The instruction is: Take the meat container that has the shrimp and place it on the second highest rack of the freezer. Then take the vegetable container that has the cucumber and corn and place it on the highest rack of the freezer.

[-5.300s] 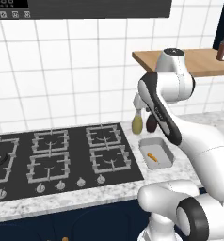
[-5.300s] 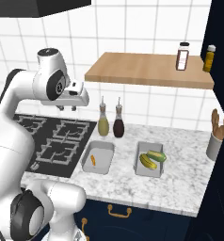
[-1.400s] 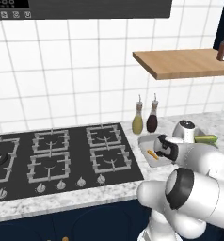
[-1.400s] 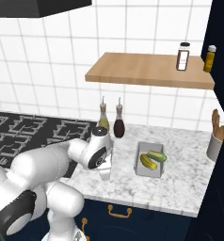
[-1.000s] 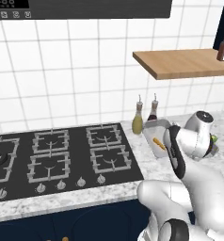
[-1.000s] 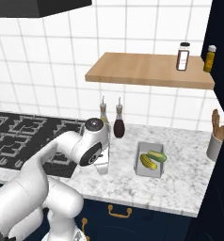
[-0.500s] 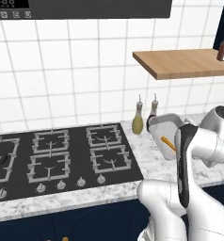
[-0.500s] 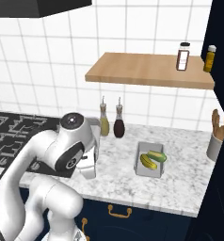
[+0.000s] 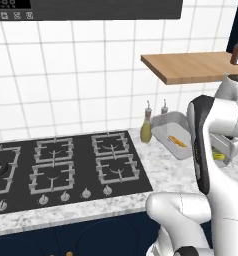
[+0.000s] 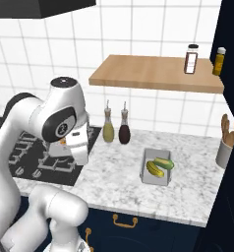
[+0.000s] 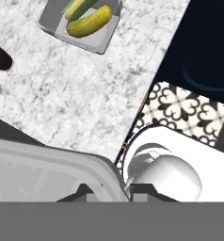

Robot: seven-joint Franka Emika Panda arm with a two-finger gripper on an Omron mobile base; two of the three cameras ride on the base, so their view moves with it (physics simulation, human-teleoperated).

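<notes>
No text, brand or number can be read anywhere. The dark panel [image 9: 86,9] above the hob [image 9: 66,167] bears small pale marks at its left end, too blurred to read.

Lighting: bright, even, diffuse; no visible source. Shadows: soft, faint, beneath the wooden shelf [image 10: 153,74] and beside the vegetable container [image 10: 156,167]. Glare: none. Focus: rendered, slightly soft overall; no motion blur; no edge distortion.

You see the meat container [image 9: 172,136] lifted and tilted just right of the olive oil bottle [image 9: 146,128], with the orange shrimp [image 9: 178,141] lying inside it. The stove [image 9: 61,169] sits to the left, and a wooden shelf [image 9: 191,66] hangs above.
</notes>
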